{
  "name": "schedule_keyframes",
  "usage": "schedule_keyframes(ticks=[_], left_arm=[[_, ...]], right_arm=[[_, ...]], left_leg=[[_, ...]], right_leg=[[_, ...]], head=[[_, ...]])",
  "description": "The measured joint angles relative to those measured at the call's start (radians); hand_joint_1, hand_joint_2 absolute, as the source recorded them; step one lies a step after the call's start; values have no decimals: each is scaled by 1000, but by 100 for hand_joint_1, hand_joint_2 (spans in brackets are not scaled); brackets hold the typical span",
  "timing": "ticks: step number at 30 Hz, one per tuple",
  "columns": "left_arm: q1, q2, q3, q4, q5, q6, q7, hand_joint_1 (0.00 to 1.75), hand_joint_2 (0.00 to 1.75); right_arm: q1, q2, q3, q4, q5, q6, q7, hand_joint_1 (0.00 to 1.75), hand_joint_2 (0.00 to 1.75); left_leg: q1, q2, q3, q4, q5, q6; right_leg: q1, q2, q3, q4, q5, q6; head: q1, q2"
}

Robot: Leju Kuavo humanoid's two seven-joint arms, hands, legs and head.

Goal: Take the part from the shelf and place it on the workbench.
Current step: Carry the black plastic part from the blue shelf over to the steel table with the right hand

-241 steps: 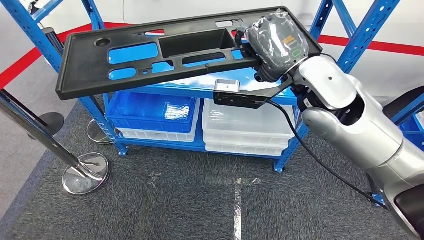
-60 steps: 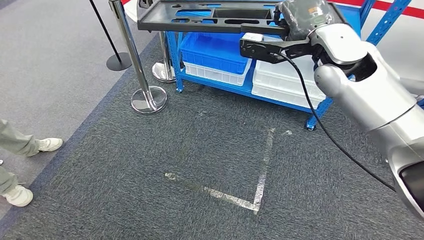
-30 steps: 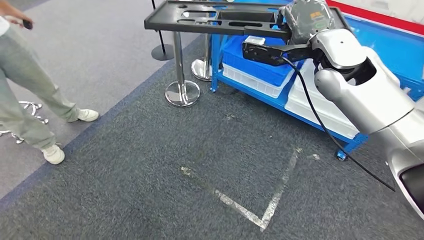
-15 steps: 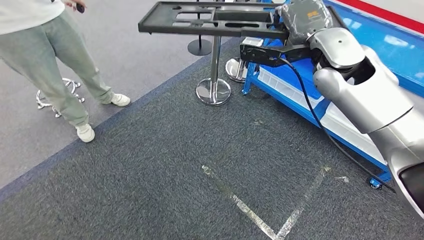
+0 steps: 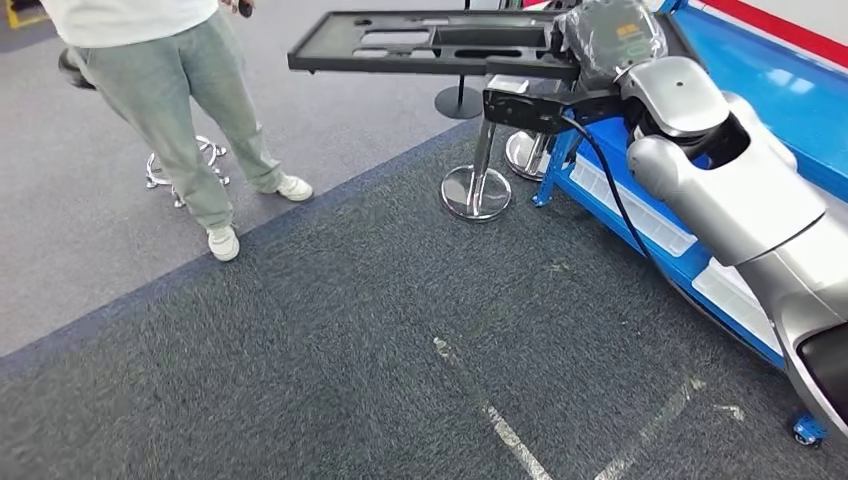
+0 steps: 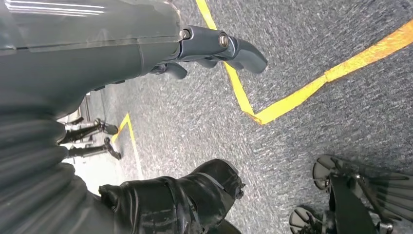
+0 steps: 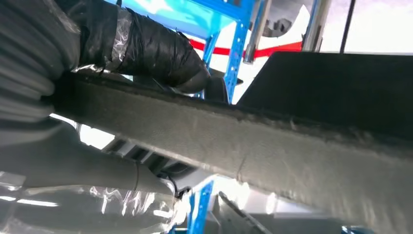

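Part [image 5: 430, 42] rides clenched in your right robot hand [image 5: 605, 40]; keep it level, clear the person [image 5: 170, 90] far left; left robot hand [image 6: 185, 48] hangs released.

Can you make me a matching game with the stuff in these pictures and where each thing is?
Things:
1. black part
2. blue shelf
3. person
4. metal post base

Places:
A. standing on the grey floor
B. held up by the right hand
C. beside the right arm
D. on the floor under the part

Pairs: 1-B, 2-C, 3-A, 4-D
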Motion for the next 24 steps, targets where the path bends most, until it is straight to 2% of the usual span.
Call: schedule_keyframes(ticks=[2,3,4,5,7,8,9,10,11,12,13,14,15,16,17,18,19,20,22,23,24], left_arm=[[-1,0,-2,0,-2,0,-1,0,175],[0,0,-4,0,-2,0,-2,0,175],[-1,-1,-6,0,-3,0,-2,0,175],[-1,-1,-7,0,-3,0,-3,0,175],[-2,-2,-9,0,-3,0,-5,0,175],[-2,-2,-9,0,-3,0,-5,0,175],[-2,-2,-10,0,-3,0,-6,0,175],[-1,-1,-10,0,-3,0,-6,0,175],[-1,-1,-10,0,-3,0,-7,0,175],[-1,-1,-10,0,-3,0,-7,0,175],[-1,-1,-11,0,-3,0,-8,0,175],[-2,-1,-11,0,-3,0,-8,0,175],[-2,-1,-12,0,-3,0,-8,0,175],[-1,-1,-12,0,-3,0,-8,0,175],[-1,-1,-13,0,-3,0,-8,0,175],[1,0,-13,0,-3,0,-8,0,175],[2,0,-13,0,-3,0,-8,0,175],[3,0,-13,0,-3,0,-8,0,175],[2,-1,-13,0,-3,0,-7,0,175],[1,-1,-14,0,-3,0,-7,0,175],[1,-1,-14,0,-3,-1,-7,0,175]], right_arm=[[-2,0,0,1,1,0,-1,175,175],[-2,1,0,1,1,0,-1,175,175],[-2,1,0,1,1,-1,-2,175,175],[-3,1,1,1,1,-1,-3,175,175],[-3,1,1,2,1,-1,-4,175,175],[-2,1,1,3,1,-1,-4,175,175],[1,1,1,4,1,-1,-3,175,175],[4,1,2,5,1,-1,-3,175,175],[6,0,2,6,1,-1,-4,175,175],[8,0,2,7,1,-1,-4,175,175],[8,0,2,7,1,-1,-4,175,175],[7,1,3,8,1,-1,-5,175,175],[6,1,3,8,1,-1,-6,175,175],[6,1,3,8,1,-1,-6,175,175],[6,1,3,9,1,-1,-6,175,175],[7,1,4,9,1,-1,-6,175,175],[7,1,4,9,1,-1,-6,175,175],[7,2,5,9,1,-1,-6,175,175],[7,2,5,9,1,-1,-6,175,175],[7,2,5,9,1,-1,-5,175,175],[7,2,6,9,1,0,-5,175,175]], left_leg=[[-1,-20,2,-5,2,11],[2,-31,5,-10,4,16],[5,-41,8,-15,7,21],[9,-50,11,-20,10,26],[11,-69,11,-22,12,32],[11,-81,10,-22,12,34],[11,-93,10,-20,12,34],[11,-105,10,-18,12,34],[12,-117,10,-15,11,33],[13,-129,9,-12,10,31],[12,-141,5,-7,9,26],[13,-152,1,-3,9,20],[14,-162,-5,-1,11,13],[15,-173,-10,-1,14,6],[18,-183,-12,-3,18,0],[18,-181,-15,-2,18,-5],[16,-162,-22,10,10,-10],[14,-133,-37,42,-9,-15],[12,-71,-89,160,-68,-21],[13,-59,-119,224,-93,-22],[14,-54,-138,266,-105,-22]], right_leg=[[4,-17,4,-4,-3,8],[3,-15,5,0,-10,13],[0,-1,-1,17,-24,17],[-2,21,-18,54,-48,20],[-4,68,-81,183,-108,23],[-4,78,-114,244,-127,24],[-4,83,-134,277,-128,24],[-5,85,-135,271,-110,24],[-7,87,-117,226,-76,23],[-10,99,-87,157,-39,22],[-14,121,-58,91,-13,22],[-16,139,-36,45,2,20],[-17,152,-24,20,6,18],[-15,154,-22,17,3,15],[-14,142,-21,16,6,10],[-15,130,-20,14,8,5],[-15,118,-18,12,10,-1],[-16,106,-16,9,12,-7],[-11,83,-15,9,12,-15],[-8,72,-15,9,11,-18],[-6,61,-14,9,10,-20]], head=[[1,0],[2,0],[2,0],[3,0],[6,0],[7,0],[7,0],[7,0],[7,0],[7,0],[7,0],[6,0],[6,0],[6,0],[5,0],[6,0],[4,0],[1,0],[-4,0],[-5,0],[-5,0]])
